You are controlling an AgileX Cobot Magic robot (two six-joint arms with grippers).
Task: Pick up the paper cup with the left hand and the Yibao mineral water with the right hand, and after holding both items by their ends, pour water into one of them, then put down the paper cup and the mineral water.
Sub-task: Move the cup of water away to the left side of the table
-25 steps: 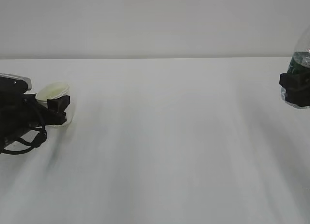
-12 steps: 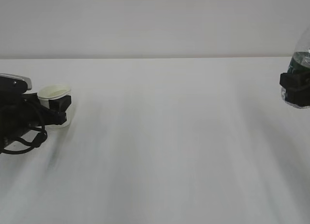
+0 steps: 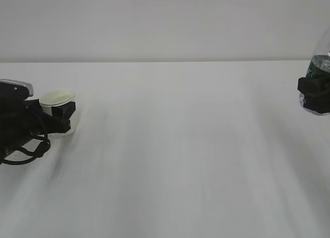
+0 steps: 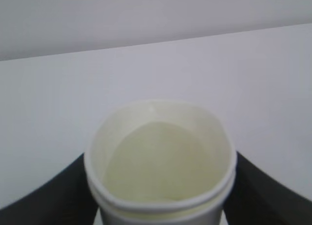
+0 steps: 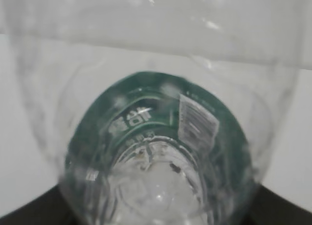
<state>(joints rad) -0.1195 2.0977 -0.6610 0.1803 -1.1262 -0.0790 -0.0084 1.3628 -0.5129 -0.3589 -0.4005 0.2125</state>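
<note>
The white paper cup (image 3: pixel 58 100) stands upright on the table at the far left, and in the left wrist view the paper cup (image 4: pixel 161 157) shows a round rim and a pale cream inside. My left gripper (image 3: pixel 64 117) is open around it, one black finger (image 4: pixel 51 198) close against each side. At the right edge the Yibao mineral water (image 3: pixel 320 63), clear with a dark green label (image 5: pixel 146 113), sits in my right gripper (image 3: pixel 314 94), which is shut on its lower body. The right wrist view shows the bottle's green label close up. Its neck is cut off by the frame.
The white table (image 3: pixel 175 145) runs wide between the two arms, with a plain pale wall behind its far edge. Loose black cables (image 3: pixel 28 148) hang from the left arm onto the table.
The cup was tilted with a squashed rim a second ago; it now stands upright and round as the left jaws have widened. The right gripper and bottle have not moved.
</note>
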